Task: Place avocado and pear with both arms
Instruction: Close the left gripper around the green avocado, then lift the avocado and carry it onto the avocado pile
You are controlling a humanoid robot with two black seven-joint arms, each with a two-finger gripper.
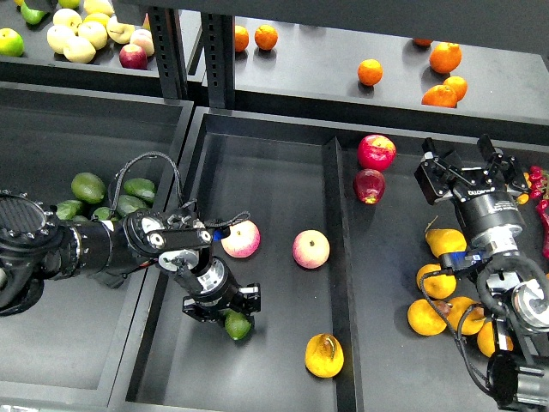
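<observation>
Pear (324,355) nr tray front edge

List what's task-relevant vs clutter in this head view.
Job:
- avocado in the left claw
- pear lying in the middle tray
- right claw, empty

Lying about:
- spare avocados
- spare pears
- pink apples
- red apples
- oranges

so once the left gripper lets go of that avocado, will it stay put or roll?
The avocado is smooth and egg-shaped, so it will probably rock or roll a little on the flat dark tray. Its glossy skin looks slippery for the left gripper. The pear lies nearby; a roll could nudge it.
</observation>
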